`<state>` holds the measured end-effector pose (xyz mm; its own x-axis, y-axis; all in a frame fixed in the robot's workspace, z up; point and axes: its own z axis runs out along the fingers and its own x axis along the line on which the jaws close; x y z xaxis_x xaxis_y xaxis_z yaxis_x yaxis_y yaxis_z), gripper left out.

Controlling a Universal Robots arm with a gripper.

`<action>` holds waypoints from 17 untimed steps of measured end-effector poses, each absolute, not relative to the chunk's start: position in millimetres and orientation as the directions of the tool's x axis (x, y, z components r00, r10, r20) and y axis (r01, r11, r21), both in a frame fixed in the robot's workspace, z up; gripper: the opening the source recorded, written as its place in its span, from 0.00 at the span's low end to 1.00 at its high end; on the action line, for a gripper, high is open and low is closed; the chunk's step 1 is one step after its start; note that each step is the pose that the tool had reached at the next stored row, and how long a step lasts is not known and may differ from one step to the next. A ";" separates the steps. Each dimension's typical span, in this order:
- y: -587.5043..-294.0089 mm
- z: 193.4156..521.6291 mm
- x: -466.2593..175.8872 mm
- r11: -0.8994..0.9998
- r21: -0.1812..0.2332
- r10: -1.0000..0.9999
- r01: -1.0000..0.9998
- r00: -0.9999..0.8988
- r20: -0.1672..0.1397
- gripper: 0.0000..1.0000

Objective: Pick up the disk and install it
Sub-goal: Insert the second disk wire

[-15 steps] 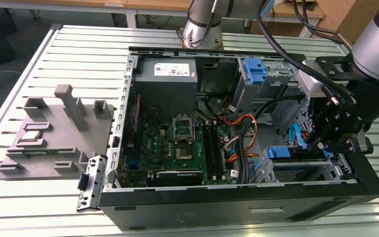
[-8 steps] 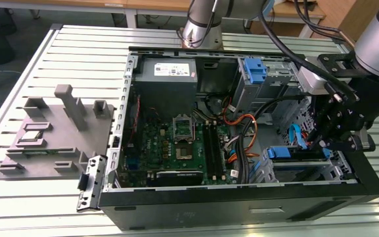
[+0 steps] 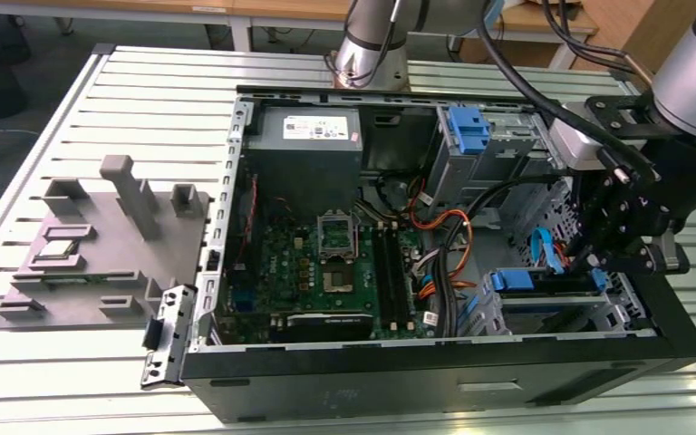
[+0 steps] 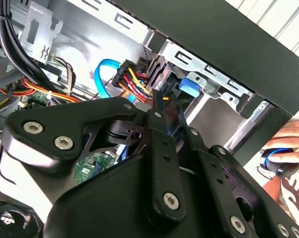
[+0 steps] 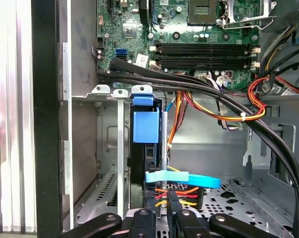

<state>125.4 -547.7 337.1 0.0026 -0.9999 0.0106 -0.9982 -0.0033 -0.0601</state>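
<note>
The disk (image 3: 542, 283) stands on edge in the drive bay at the corner of the open computer case (image 3: 445, 381), on the exterior view's right. Its blue side rail (image 5: 145, 126) and dark edge show in the first wrist view, and a blue tab (image 4: 189, 88) in the second wrist view. My gripper (image 3: 587, 265) hangs right over the disk's cabled end. Its fingers (image 5: 173, 201) sit close together, slightly open, just above the red, yellow and orange power plug. In the second wrist view the gripper (image 4: 169, 101) points at the same plug.
A flat blue data cable (image 5: 181, 178) crosses just before the fingers. Thick black cable bundles (image 5: 228, 104) run past the motherboard (image 3: 336, 263). A grey power-supply box (image 3: 309, 136) and a bare blue bracket (image 3: 469, 127) sit at the case's far end. A person's hand (image 4: 288, 148) rests outside the case wall.
</note>
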 end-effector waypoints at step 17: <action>-547.6 331.9 125.4 -0.002 -0.060 -1.000 -0.998 0.003 -0.007 0.24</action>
<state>125.4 -547.6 331.9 0.0027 -1.0000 -0.0066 -0.9982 -0.0022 -0.0601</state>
